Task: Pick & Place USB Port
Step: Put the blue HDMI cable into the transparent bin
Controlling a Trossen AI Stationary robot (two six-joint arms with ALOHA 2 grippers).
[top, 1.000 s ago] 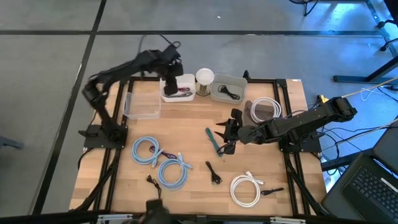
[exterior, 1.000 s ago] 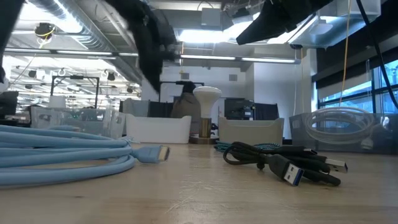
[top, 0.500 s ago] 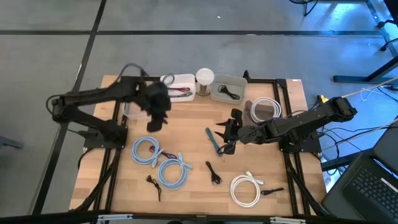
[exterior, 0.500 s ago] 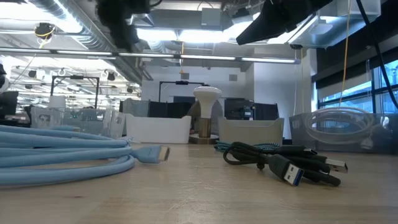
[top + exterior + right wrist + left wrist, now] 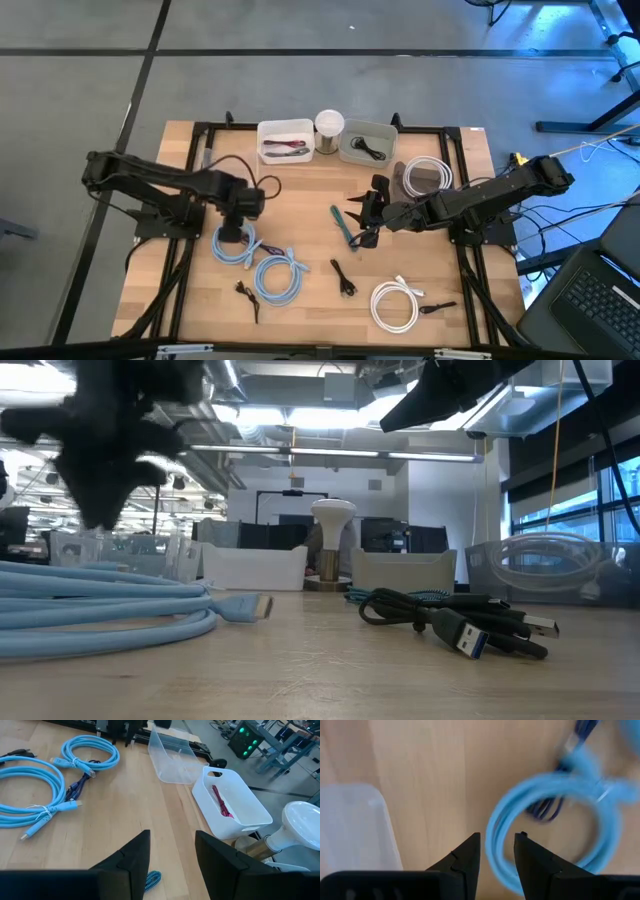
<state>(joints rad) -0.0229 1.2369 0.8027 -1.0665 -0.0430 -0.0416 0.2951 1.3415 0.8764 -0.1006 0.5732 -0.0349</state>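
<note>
Your left end effector (image 5: 232,232) open, empty, directly over blue cable (image 5: 555,827). Your right end effector (image 5: 368,212) open, empty, teal cable (image 5: 341,224) just beside.

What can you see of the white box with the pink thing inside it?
The white plastic bin is a small open-topped tub with rounded corners, smooth walls and a handle slot at one end. It stands upright at the far edge of the wooden table. A pink-red cable lies along its bottom. A clear plastic container stands just beside it on one side and a white mushroom-shaped lamp on the other.
</note>
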